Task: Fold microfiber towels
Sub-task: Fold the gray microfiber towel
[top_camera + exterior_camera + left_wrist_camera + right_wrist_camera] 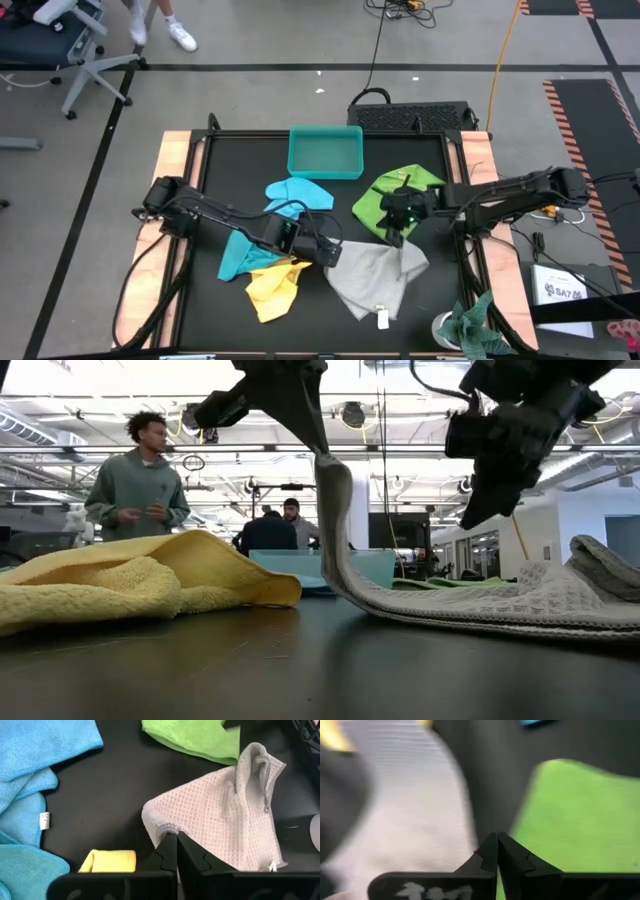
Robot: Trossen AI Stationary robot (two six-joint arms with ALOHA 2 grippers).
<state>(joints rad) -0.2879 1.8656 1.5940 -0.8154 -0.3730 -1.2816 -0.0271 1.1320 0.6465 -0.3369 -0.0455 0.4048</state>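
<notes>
A pale grey waffle-weave towel [375, 278] lies right of the table's middle. My left gripper [176, 842] is shut on its left corner, which is raised off the table. My right gripper [497, 840] is shut with nothing between its fingers. It hovers over the gap between the grey towel and the lime green towel [395, 195], clear of both. A yellow towel [275, 288] and a turquoise one [238, 256] lie crumpled near my left arm. A light blue one [295, 193] lies farther back. My left gripper pinches the grey towel's left corner [165, 827] between its two fingers, coming slanting down from the table's left side. That corner is lifted, and a strip of cloth [335, 530] rises from the table up to the fingers. The rest of the towel lies on the table.
A teal plastic tray [325, 152] stands at the far middle. A mottled green-and-white rag [470, 325] lies at the near right corner. People stand in the room beyond the table in the low view. Bare black tabletop shows along the near edge.
</notes>
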